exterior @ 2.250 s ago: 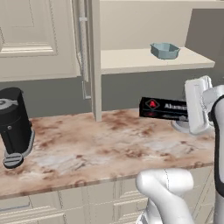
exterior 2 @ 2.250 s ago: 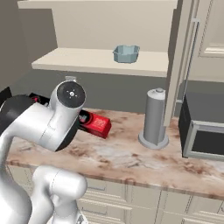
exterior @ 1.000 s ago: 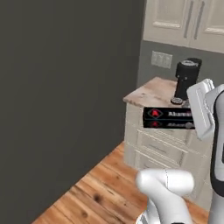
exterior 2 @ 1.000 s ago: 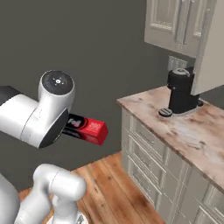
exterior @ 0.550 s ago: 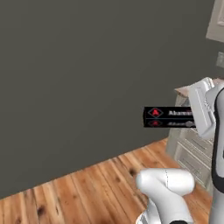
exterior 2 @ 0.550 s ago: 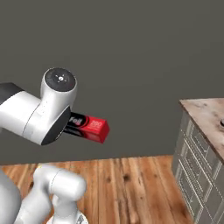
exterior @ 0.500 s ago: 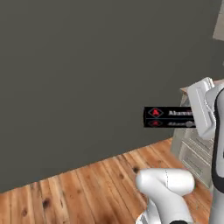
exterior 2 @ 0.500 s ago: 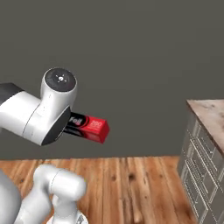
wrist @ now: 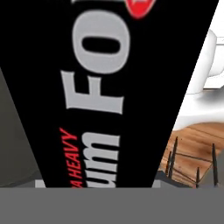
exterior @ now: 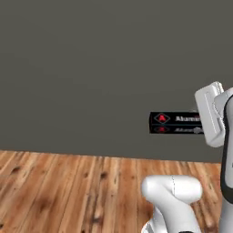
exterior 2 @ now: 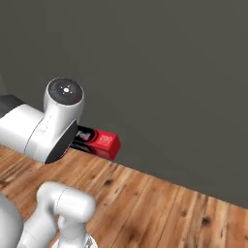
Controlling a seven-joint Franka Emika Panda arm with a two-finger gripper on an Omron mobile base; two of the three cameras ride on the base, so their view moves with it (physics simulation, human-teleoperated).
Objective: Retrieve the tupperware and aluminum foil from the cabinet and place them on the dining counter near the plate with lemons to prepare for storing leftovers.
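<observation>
Figure: foil box (exterior: 175,123) carried clear of the floor, held level near the middle by the gripper

I see the long black box jutting sideways from the hand, its red end (exterior 2: 105,143) toward a dark grey wall (exterior: 91,68), well above the wooden floor (exterior 2: 160,208). The fingers themselves are hidden behind the arm and the box, but the box hangs in mid-air from the hand, so I judge them closed across its narrow width. I take it to be light, stiff cardboard with smooth, fairly slippery faces that would dent under a hard squeeze. Held near the middle it is unlikely to sag or twist; I would keep the hold there, across the short sides
</observation>
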